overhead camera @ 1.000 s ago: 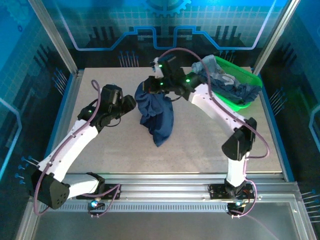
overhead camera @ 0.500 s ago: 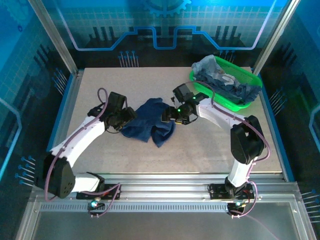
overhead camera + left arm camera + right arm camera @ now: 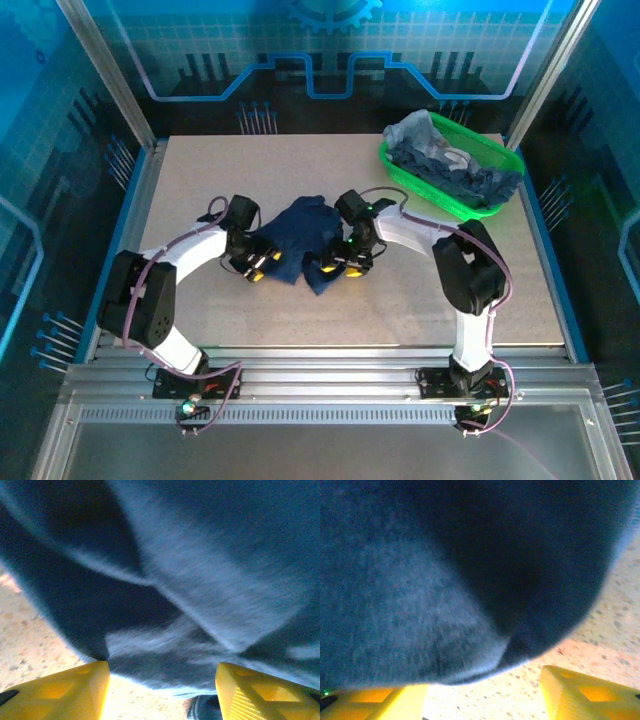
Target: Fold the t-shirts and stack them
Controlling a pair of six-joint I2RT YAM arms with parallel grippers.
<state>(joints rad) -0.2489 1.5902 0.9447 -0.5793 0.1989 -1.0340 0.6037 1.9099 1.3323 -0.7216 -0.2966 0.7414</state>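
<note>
Flanking soft, limp, light shirt (image 3: 300, 228) on desk (image 3: 420, 300) with left tool (image 3: 256, 270) and right tool (image 3: 340, 268), both apart, empty; best pinched at near hem corners.

Rumpled navy t-shirt (image 3: 200, 580), yellow jaws — apart

Robotics lab test cell, speckled beige table (image 3: 420, 310) fenced by aluminium frame posts (image 3: 108, 75), blue backdrop panels (image 3: 200, 50) with gear graphics, two white robot arms (image 3: 410, 232) bolted to a slotted aluminium rail (image 3: 330, 385)

One loose t-shirt (image 3: 300, 232), one green basket (image 3: 455, 208), two arms (image 3: 185, 250) (image 3: 420, 232)
</note>
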